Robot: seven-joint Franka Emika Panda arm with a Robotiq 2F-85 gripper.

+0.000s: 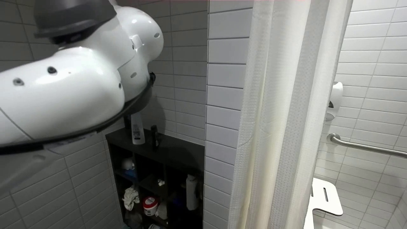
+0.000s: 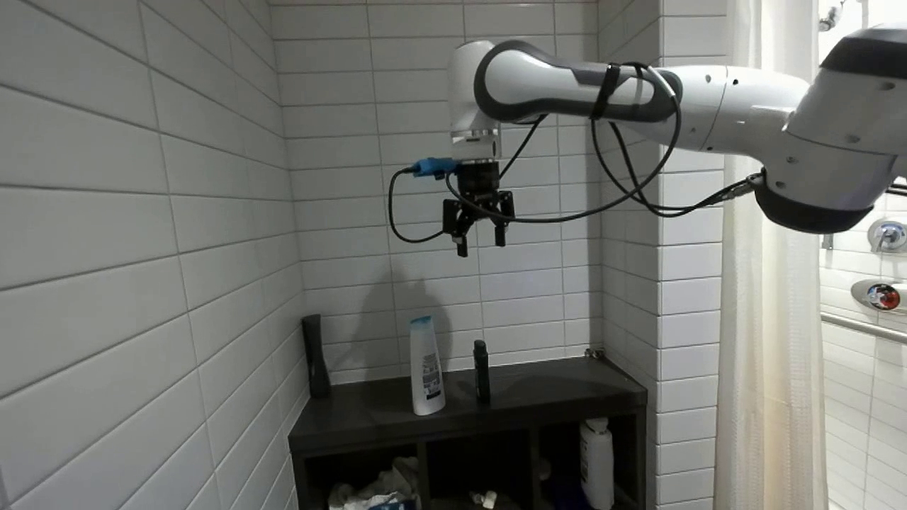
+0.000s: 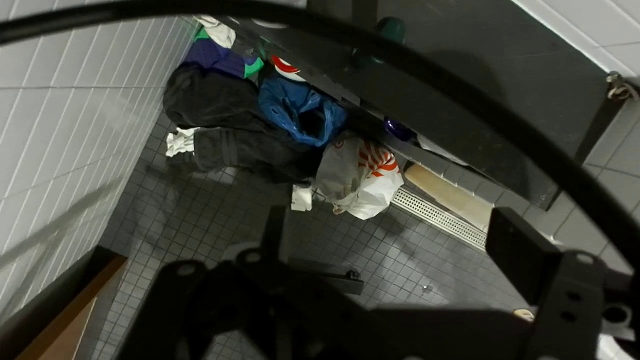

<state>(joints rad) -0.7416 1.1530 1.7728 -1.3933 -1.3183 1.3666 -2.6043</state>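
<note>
My gripper [image 2: 481, 243] hangs fingers-down above the dark shelf unit [image 2: 553, 379] in an exterior view. Its fingers are apart with nothing between them. In the wrist view the gripper [image 3: 390, 222] shows both fingers spread, with floor behind. Below it on the shelf top stand a white bottle with a blue cap [image 2: 426, 368], a slim dark tube [image 2: 481, 372] and a black tapered object [image 2: 316, 358] by the left wall. The bottle [image 1: 138, 132] and tube [image 1: 155, 136] also show in an exterior view, where the arm hides the gripper. The tube [image 3: 391, 31] is partly behind a cable in the wrist view.
Tiled walls [image 2: 439, 92] enclose the shelf on the back and sides. A shower curtain [image 1: 279, 114] hangs beside it. Another white bottle [image 2: 596, 464] stands in a lower compartment. A plastic bag [image 3: 370, 195], a blue bag [image 3: 285, 100] and dark cloth [image 3: 215, 95] lie low.
</note>
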